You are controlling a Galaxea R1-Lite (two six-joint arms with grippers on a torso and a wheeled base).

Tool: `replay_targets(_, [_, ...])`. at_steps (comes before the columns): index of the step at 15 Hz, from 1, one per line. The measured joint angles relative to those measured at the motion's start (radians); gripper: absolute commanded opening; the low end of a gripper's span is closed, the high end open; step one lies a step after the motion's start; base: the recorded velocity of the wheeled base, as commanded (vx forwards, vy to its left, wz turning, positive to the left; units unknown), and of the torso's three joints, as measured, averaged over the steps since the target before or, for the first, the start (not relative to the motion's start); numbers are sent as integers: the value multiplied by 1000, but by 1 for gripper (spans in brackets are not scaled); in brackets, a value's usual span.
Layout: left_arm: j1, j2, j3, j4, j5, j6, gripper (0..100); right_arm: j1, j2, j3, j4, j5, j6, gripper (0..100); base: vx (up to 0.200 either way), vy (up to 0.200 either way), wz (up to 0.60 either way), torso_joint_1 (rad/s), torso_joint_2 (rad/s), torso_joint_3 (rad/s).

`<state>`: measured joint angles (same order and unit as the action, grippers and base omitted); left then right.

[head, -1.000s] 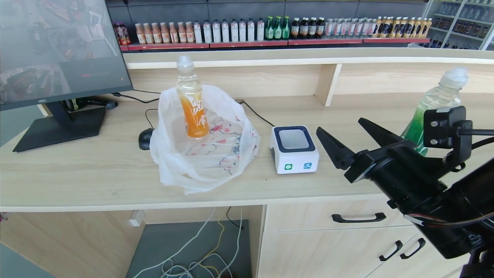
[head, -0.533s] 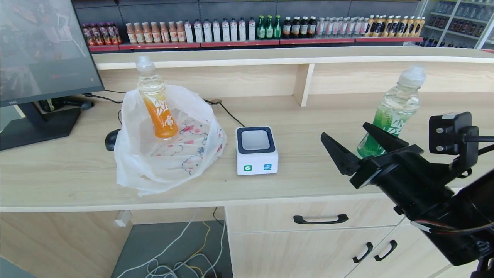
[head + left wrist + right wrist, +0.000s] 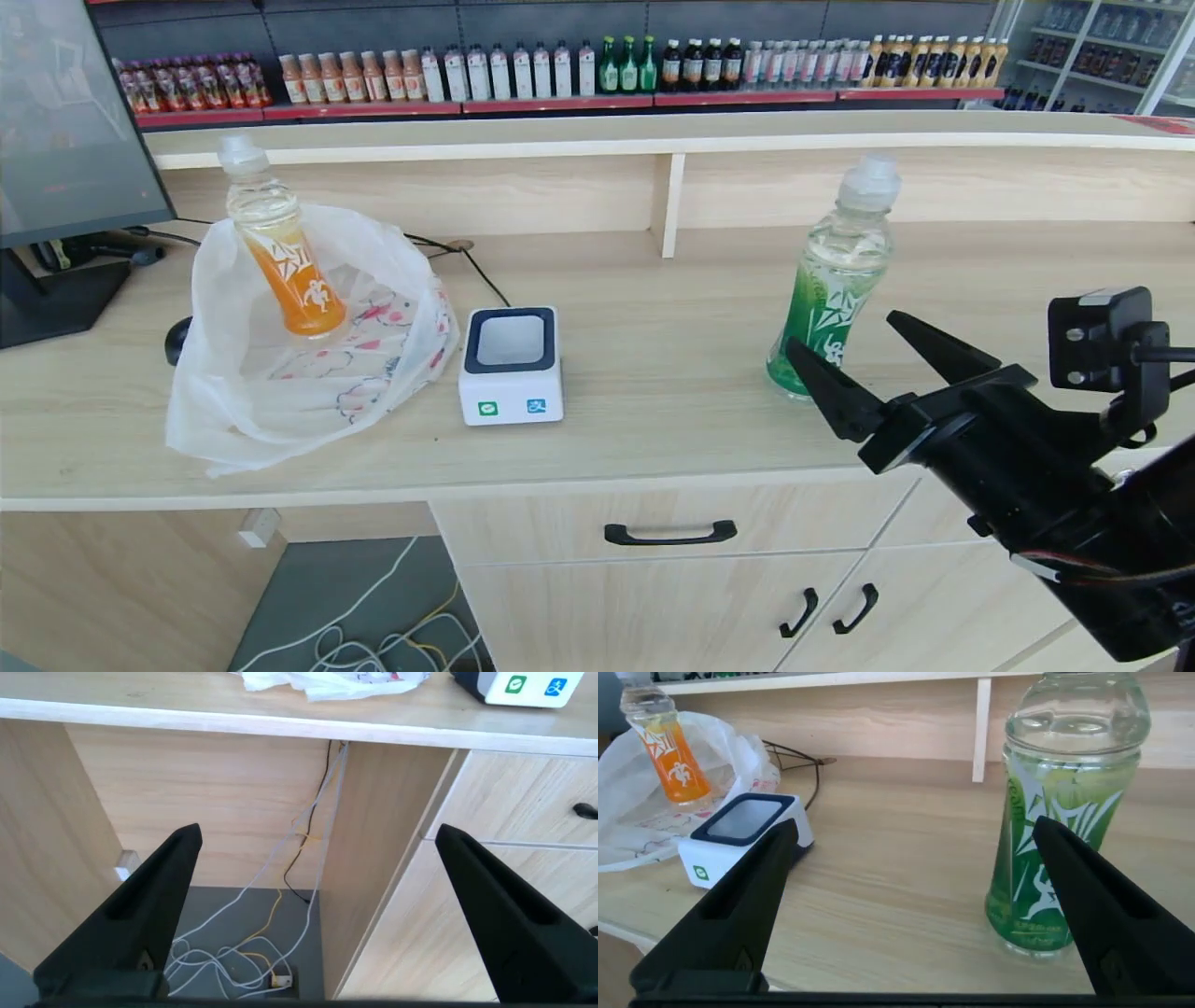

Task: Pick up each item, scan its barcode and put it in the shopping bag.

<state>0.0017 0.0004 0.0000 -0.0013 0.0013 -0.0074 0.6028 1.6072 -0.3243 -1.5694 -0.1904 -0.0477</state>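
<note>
Green bottle [image 3: 831, 280]: upright on the counter [image 3: 653, 317], well to the right of the scanner [image 3: 512, 366], likely unscanned.
Right gripper [image 3: 843, 332]: fingers spread, empty, just before that bottle, seemingly lined up to grasp.
Left gripper [image 3: 320, 835]: fingers released, low before the counter front.
Orange bottle [image 3: 280, 261]: standing in the shopping bag [image 3: 224, 420], apparently done.

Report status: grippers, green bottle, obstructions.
Right gripper open, facing green bottle, not touching. Left gripper open, in front of counter. Orange bottle in shopping bag. No obstruction.
</note>
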Motion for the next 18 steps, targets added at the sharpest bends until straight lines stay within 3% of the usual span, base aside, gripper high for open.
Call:
replay_targets(2, [0,0,0,0,0,1,100,0,-2,7,0,0,0,100,0,-200,0,5,5,2])
replay_targets(12, [-2,0,0,0,-1,11,100,-15,34,11,0,0,-1,100,0,0,0,0,0,0])
replay_targets(18, [0,0,0,0,-1,11,100,-60,118,-87,0,0,-14,100,0,0,0,0,0,0])
